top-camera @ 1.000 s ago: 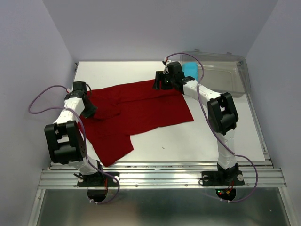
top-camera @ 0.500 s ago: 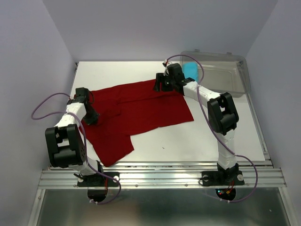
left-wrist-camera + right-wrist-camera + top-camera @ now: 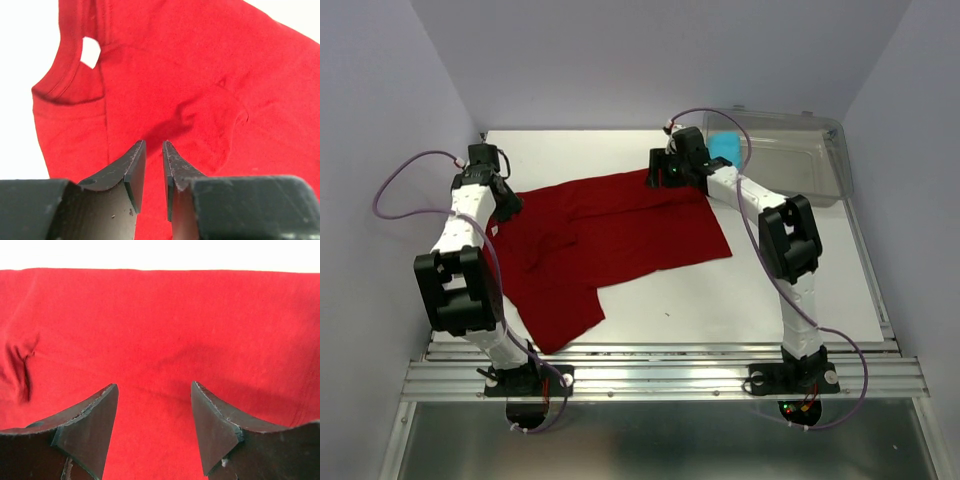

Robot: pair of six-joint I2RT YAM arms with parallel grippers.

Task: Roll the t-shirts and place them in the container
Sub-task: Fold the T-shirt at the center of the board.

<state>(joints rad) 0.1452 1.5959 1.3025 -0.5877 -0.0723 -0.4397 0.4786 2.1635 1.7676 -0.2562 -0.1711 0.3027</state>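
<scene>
Cloth nearest the arm bases is a flap of the dark red t-shirt (image 3: pixel 560 310). The rest of it is spread flat and unrolled across the middle of the tabletop (image 3: pixel 770 290). Creases show in the left part of the shirt.

Further in, the left pincer (image 3: pixel 152 147) hangs over the shirt's left side, near the collar (image 3: pixel 65 82). Its jaws are narrowly parted, with nothing between them. At the shirt's far edge the right pincer (image 3: pixel 154 387) hovers above the cloth near the hem, jaws wide and empty.

Beyond that, at the far right, the cyan-blue shirt (image 3: pixel 724 148) lies as a compact roll inside the clear plastic bin (image 3: pixel 810 175).

One shirt looks finished, and the red one seems to be at the laying-out step, before any rolling. Neither arm grips it now.

The next move likely calls for smoothing the creased left part and bringing the loose flap in, so the shirt makes a tidy strip. After that, each pincer would need to drop onto one edge, pinch only the top layer, and turn it over evenly. An uneven start would probably skew the roll.
</scene>
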